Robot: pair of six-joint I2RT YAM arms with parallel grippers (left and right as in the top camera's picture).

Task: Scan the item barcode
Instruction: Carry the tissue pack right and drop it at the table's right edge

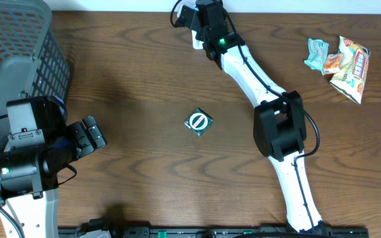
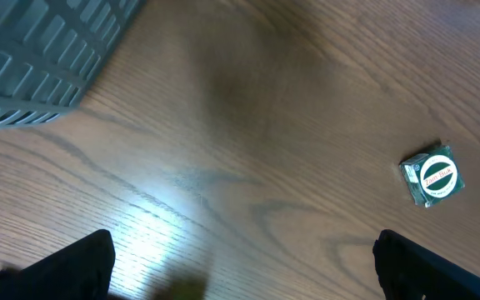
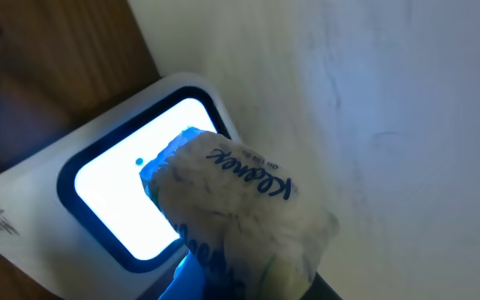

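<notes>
A soft tissue pack (image 3: pixel 232 208) is held tight in the right gripper (image 1: pixel 200 18), just in front of the bright window of the scanner (image 3: pixel 107 200) at the far edge of the table (image 1: pixel 144 79). The left gripper (image 1: pixel 94 133) is spread wide with nothing in it, near the basket (image 1: pixel 18 46).

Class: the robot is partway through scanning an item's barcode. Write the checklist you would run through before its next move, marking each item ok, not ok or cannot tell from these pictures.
1. Right end effector shut on the Kleenex pack: ok.
2. Pack held in front of the lit scanner window: ok.
3. Barcode facing the window: cannot tell; that side of the pack is hidden.
4. Left end effector open, empty and away from the scanner: ok.
5. Green-and-white item lying free on the table, nothing touching it: ok.
</notes>
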